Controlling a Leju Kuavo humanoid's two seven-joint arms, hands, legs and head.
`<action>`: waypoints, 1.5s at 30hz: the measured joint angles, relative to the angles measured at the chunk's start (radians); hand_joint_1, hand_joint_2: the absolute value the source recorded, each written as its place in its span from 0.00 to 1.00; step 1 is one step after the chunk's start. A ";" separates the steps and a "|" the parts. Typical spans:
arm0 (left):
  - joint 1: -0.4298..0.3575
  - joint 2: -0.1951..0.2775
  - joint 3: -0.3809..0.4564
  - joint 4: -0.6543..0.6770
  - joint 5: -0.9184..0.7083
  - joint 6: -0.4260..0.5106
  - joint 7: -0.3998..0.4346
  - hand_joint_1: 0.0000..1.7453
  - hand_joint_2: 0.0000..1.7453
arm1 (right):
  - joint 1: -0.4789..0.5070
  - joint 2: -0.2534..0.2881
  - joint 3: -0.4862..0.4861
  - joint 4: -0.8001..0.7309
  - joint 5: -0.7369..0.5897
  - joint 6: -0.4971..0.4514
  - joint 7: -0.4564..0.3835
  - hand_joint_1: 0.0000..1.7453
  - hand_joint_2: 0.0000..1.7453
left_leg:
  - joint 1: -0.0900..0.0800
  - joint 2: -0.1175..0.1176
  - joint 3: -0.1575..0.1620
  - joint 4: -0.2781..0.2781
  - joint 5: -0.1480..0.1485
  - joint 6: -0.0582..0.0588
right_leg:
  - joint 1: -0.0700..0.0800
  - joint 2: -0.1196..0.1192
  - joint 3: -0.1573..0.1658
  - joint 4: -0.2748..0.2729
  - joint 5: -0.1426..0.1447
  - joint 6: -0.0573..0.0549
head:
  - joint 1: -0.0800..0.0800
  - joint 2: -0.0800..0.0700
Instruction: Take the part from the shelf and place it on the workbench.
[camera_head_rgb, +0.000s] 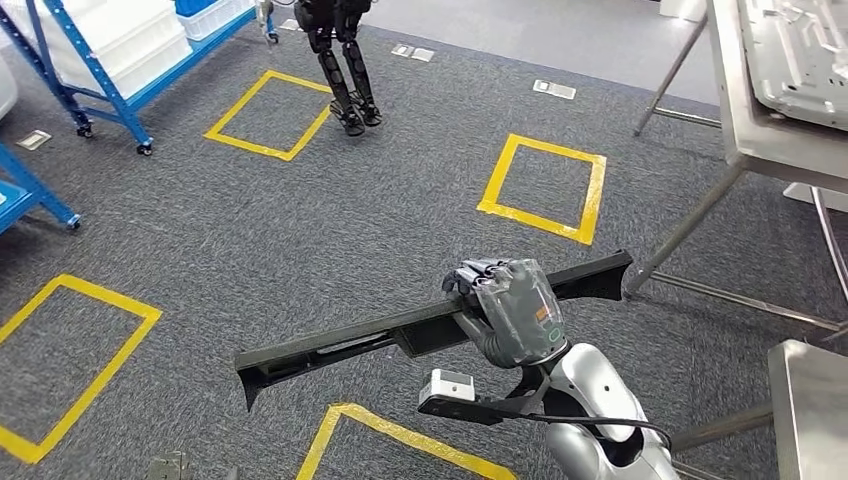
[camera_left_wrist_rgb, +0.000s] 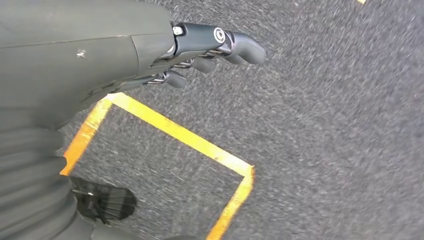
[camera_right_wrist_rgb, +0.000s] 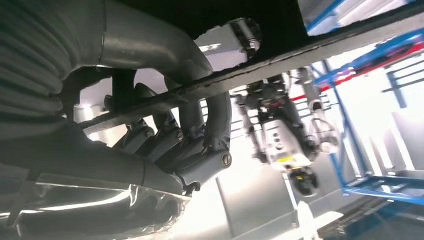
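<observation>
The floor is grey carpet (camera_head_rgb: 330, 230) with yellow tape squares (camera_head_rgb: 545, 188) on it. A blue shelf (camera_head_rgb: 105, 70) with white boxes stands far off on the left side. Another robot (camera_head_rgb: 345, 60) with dark legs stands on the carpet near it. A shiny metal workbench (camera_head_rgb: 770, 120) with thin slanted legs is on the right, and a grey metal sheet lies on top of it.

The right hand (camera_head_rgb: 510, 310) holds a long black part (camera_head_rgb: 400, 330) up over the carpet. Its fingers (camera_right_wrist_rgb: 200, 145) wrap around the part near the middle, and both ends stick out far past the hand. The part is thin, dark and bar-shaped.

The left hand (camera_left_wrist_rgb: 200, 50) hangs over the carpet with nothing in it. Its dark fingers are a little curled and apart.
</observation>
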 joint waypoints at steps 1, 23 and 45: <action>0.003 0.000 0.007 0.000 -0.006 0.004 0.004 0.00 1.00 | 0.004 -0.001 -0.001 0.000 0.000 0.000 0.000 0.97 1.00 | -0.002 0.016 0.000 0.000 -0.001 0.000 | -0.003 -0.005 -0.014 0.033 -0.008 0.004 | 0.000 0.000; 0.027 0.002 0.080 0.052 -0.076 0.020 0.005 0.00 1.00 | 0.015 0.006 -0.019 -0.049 -0.105 -0.004 -0.010 0.97 1.00 | 0.012 -0.112 -0.024 0.032 -0.009 -0.037 | 0.004 0.108 0.127 -0.225 0.086 -0.024 | -0.014 0.000; 0.027 -0.009 0.109 0.067 -0.130 0.016 0.011 0.00 1.00 | 0.039 -0.005 -0.039 -0.125 -0.068 -0.016 0.043 0.97 1.00 | 0.005 -0.008 -0.062 0.191 -0.129 -0.047 | -0.003 -0.019 0.162 -0.252 0.079 -0.043 | -0.015 0.000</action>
